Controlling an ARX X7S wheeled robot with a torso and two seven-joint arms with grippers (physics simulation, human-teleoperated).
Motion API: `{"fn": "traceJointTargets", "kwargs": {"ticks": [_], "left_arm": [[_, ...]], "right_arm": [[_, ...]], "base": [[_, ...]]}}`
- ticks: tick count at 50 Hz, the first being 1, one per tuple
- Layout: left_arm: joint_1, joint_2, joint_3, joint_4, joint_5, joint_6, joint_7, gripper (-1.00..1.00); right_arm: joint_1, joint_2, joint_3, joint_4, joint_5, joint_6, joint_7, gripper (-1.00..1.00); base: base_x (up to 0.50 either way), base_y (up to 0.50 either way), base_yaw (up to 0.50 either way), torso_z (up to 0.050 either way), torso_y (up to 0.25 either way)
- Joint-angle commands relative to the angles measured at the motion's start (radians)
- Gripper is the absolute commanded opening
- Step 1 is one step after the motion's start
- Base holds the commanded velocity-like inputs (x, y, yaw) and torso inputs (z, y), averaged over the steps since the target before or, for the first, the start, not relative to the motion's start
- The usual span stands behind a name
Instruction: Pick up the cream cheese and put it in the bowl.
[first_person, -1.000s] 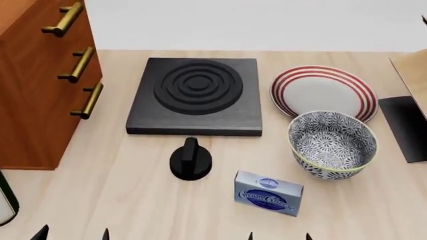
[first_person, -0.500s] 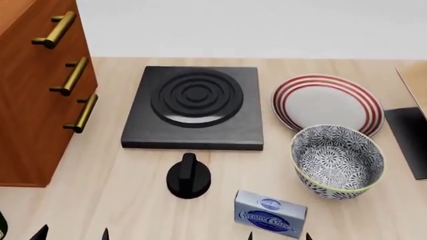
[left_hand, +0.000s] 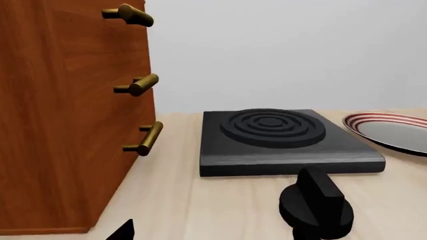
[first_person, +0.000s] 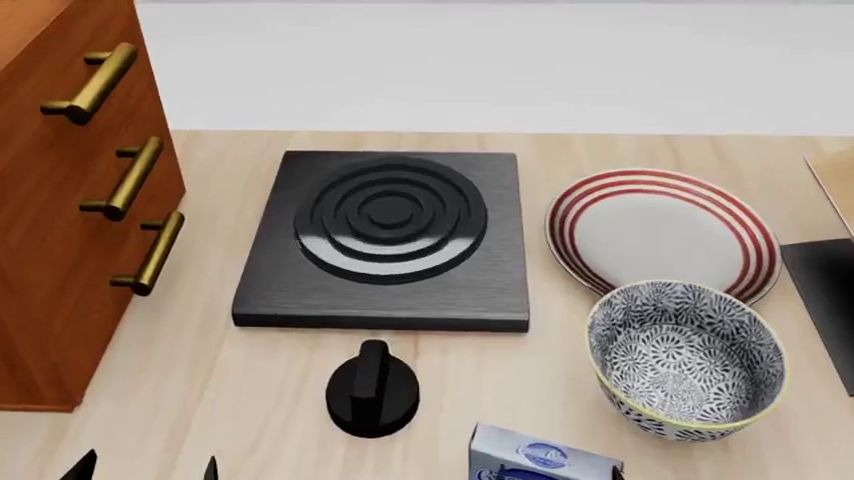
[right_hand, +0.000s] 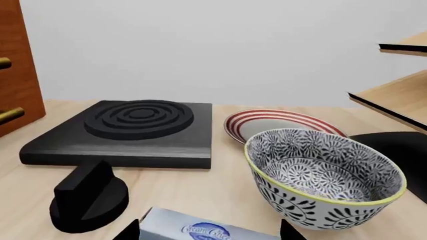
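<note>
The cream cheese (first_person: 541, 456), a light-blue box with a dark blue oval logo, lies on the wooden counter at the head view's lower edge, partly cut off. In the right wrist view the cream cheese (right_hand: 200, 228) lies between the open fingertips of my right gripper (right_hand: 210, 232), close in front of it. The floral bowl (first_person: 687, 360) stands upright to the box's right; it also shows in the right wrist view (right_hand: 327, 180). My left gripper (first_person: 147, 468) is open and empty over bare counter at the lower left, and shows in the left wrist view (left_hand: 210, 236).
A black burner block (first_person: 387, 240) sits mid-counter with a black knob (first_person: 371, 392) in front of it. A red-ringed white plate (first_person: 663, 232) lies behind the bowl. A wooden drawer cabinet (first_person: 67, 200) stands at the left. A dark flat mat (first_person: 821, 290) and wooden shelves (right_hand: 400, 100) are at the right.
The head view has shifted, so everything on the counter has slid down the picture; the cream cheese now sits at the lower edge. The gripper tips stay in place.
</note>
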Motion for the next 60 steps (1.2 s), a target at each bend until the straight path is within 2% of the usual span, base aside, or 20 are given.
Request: {"fn": "traceJointTargets", "kwargs": {"ticks": [1,60], "left_arm": [[-0.002,-0.003,0.005,-0.002,-0.003,0.000,-0.005,1.00],[-0.006,-0.024,0.030,0.003,-0.023,0.004,-0.028,1.00]], "right_arm": [[0.001,0.004,-0.005,-0.001,0.004,0.001,0.004,1.00],[0.007,0.022,-0.030,0.003,0.024,-0.006,0.021,1.00]], "base": [[0.15,0.00,0.00,0.000,0.000],[0.15,0.00,0.00,0.000,0.000]]}}
